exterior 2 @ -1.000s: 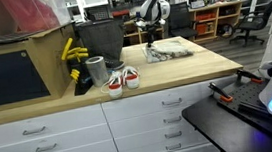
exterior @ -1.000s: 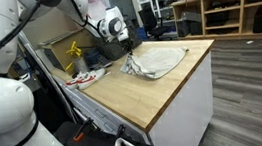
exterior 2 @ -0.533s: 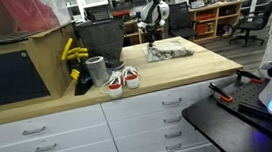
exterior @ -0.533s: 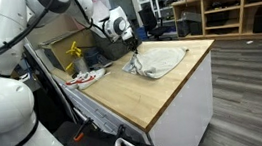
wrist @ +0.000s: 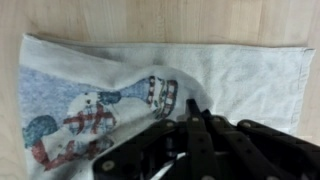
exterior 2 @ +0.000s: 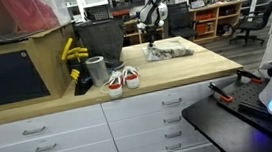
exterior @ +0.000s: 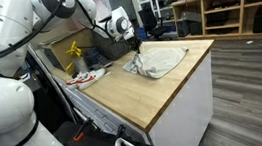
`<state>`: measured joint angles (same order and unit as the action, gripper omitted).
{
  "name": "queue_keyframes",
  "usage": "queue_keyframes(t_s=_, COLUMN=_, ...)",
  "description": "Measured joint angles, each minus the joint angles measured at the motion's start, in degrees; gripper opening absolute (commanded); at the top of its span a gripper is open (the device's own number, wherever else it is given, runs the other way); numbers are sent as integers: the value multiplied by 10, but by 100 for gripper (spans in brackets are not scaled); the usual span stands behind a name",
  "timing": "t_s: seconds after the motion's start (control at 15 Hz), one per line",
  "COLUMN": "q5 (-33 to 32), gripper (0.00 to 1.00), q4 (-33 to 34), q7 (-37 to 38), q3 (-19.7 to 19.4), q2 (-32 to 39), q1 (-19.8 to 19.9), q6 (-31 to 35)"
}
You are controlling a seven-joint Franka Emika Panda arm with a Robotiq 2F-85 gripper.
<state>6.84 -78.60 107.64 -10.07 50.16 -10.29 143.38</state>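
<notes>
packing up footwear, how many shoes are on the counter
2: both on the wooden counter, side by side near its front edge, one shoe by the grey cup, the other shoe right beside it. None seem hidden.

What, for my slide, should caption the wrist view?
Shut gripper pinches a printed cloth on a wooden table.

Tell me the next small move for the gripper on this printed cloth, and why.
Probably open to release the cloth. The gripper is shut on a fold of the cloth, which rises toward it in the wrist view, while the rest lies on the counter; dragging sideways now might bunch it.
</notes>
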Motion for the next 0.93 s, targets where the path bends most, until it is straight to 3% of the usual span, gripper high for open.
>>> queue_keyframes(t_s=0.07, q5=-1, gripper=1, q4=8, q7=5, q3=-2, q2=5, q1=0, q6=-5)
queue_keyframes(t_s=0.13, q5=-3, gripper=25, q4=16, q7=8, q3=-5, q2=11, q1=0, q6=-9)
queue_keyframes(t_s=0.33, q5=-15, gripper=41, q4=34, q7=20, q3=-11, q2=26, q1=0, q6=-20)
queue_keyframes(t_s=0.8, q5=-34, gripper=94, q4=59, q7=22, q3=-16, q2=36, q1=1, q6=-49)
queue_keyframes(t_s=0.93, q5=-42, gripper=100, q4=59, q7=18, q3=-16, q2=31, q1=1, q6=-77)
